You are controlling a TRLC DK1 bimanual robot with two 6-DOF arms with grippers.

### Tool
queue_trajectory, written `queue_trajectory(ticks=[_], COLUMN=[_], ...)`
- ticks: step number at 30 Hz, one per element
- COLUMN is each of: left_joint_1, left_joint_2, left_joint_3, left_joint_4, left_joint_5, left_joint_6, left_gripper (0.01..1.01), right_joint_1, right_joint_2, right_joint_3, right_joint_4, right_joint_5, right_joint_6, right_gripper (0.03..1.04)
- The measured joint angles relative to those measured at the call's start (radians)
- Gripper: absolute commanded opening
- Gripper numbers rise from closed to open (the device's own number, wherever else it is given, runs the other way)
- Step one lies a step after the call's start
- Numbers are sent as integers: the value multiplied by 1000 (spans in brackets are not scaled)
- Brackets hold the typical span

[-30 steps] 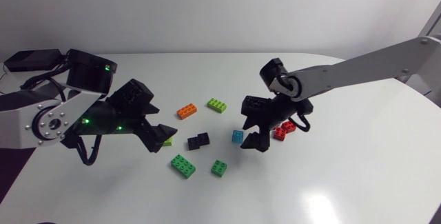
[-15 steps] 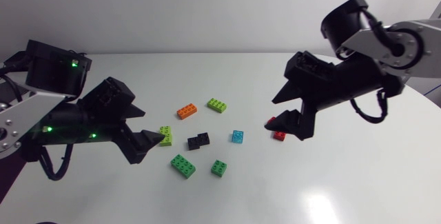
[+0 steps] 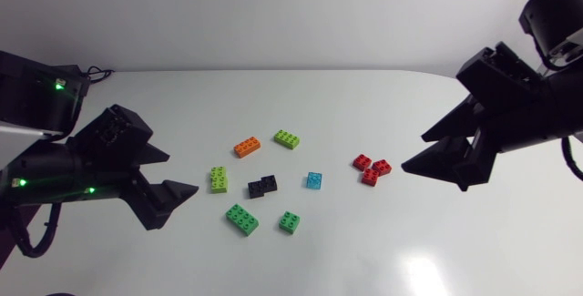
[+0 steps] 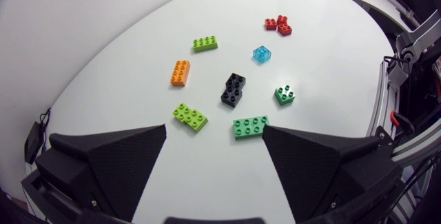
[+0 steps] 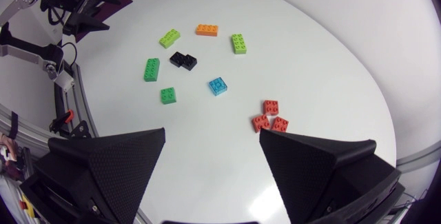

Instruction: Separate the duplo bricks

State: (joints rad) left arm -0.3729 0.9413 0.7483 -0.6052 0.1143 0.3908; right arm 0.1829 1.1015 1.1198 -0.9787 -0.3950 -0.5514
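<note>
Loose duplo bricks lie spread over the middle of the white table (image 3: 364,241): an orange one (image 3: 246,147), two lime ones (image 3: 288,138) (image 3: 219,178), a black piece (image 3: 263,187), a light blue one (image 3: 314,180), two green ones (image 3: 241,219) (image 3: 291,222), and a tight cluster of red bricks (image 3: 373,168). My left gripper (image 3: 173,207) hangs open left of the bricks, holding nothing. At the right my right gripper (image 3: 414,152) is open and empty, clear of the red cluster. In the left wrist view the green brick (image 4: 249,126) lies just ahead of the open gripper (image 4: 215,127). In the right wrist view the red cluster (image 5: 270,116) lies ahead of the open gripper (image 5: 212,133).
A dark box with cables (image 3: 82,76) sits at the table's far left edge. The table's rounded back edge runs above the bricks.
Both arms have drawn back to their sides and risen. The right gripper, which was down at the light blue brick, has opened wider and left it on the table.
</note>
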Motion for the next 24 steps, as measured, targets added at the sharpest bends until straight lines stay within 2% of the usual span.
queue_trajectory(ticks=[13, 24], left_joint_1=[18, 11], left_joint_2=[-22, -26], left_joint_3=[82, 116], left_joint_4=[-76, -92], left_joint_5=[-18, -34], left_joint_6=[-51, -79], left_gripper=[975, 975], right_joint_1=[-47, -59], right_joint_2=[-122, -128], right_joint_3=[34, 35], right_joint_4=[-115, -119], right_joint_5=[3, 3], right_joint_6=[36, 36], right_gripper=[992, 975])
